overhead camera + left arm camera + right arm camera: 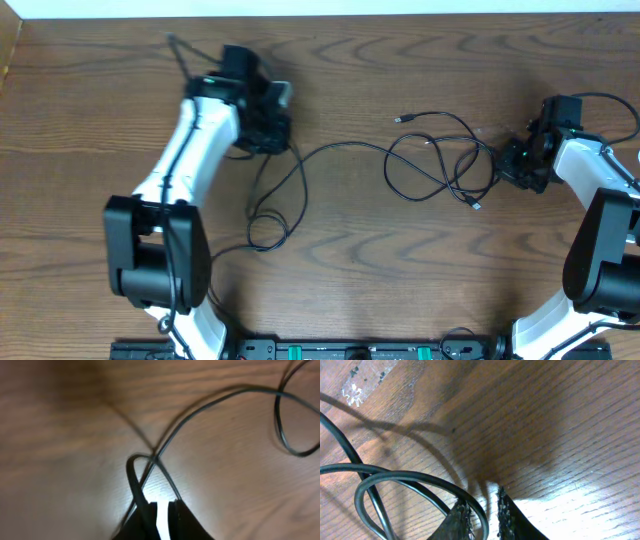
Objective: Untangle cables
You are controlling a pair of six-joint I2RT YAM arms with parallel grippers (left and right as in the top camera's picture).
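Observation:
Thin black cables point(345, 147) lie across the middle of the wooden table. One strand runs from my left gripper point(268, 130) down into a loop point(266, 232) and then over to a tangle of loops point(440, 160) beside my right gripper point(515, 165). In the left wrist view a cable point(210, 402) crosses itself just ahead of my left gripper point(163, 506), whose jaws stand slightly apart with bare table between them. In the right wrist view a cable point(410, 477) curves down between the fingertips of my right gripper point(481, 500), lying loose against the left finger point(462, 512).
Small plug ends lie at the top of the tangle point(400, 119) and at its lower edge point(475, 205). A thicker black wire point(230, 250) trails from the left arm's base. The table's far edge point(320, 14) runs along the top.

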